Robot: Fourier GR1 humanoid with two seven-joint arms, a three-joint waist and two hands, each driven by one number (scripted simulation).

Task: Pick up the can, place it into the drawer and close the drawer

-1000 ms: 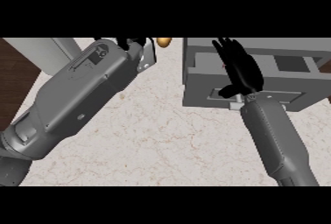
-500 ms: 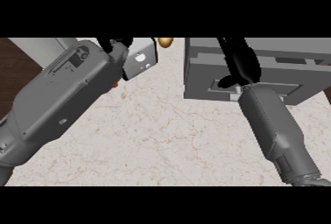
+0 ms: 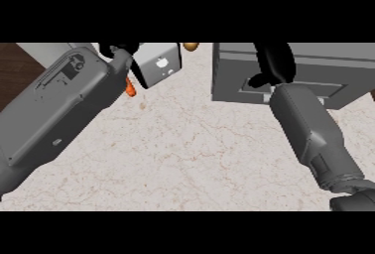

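The marbled tabletop fills the middle and lower part of the frame, and this wide area between the two grey forearms is free for moving. At the far left a dark brown strip runs beside the tabletop's edge. The left forearm goes from the lower left to the upper left; the left robot hand is at the top edge, mostly cut off by the frame, so I cannot tell whether its fingers are curled or straight. Just beside it stands a light grey box-like object, with a small orange piece under its left side and a small brown-orange object at the top edge. In the upper right is the grey drawer unit; its front panel faces the tabletop, and its inside cannot be seen. The right robot hand is at the front of this unit, pushing the drawer shut, its black fingers stretched toward the top of the frame, grasping nothing that I can see. The can is not clearly visible anywhere.
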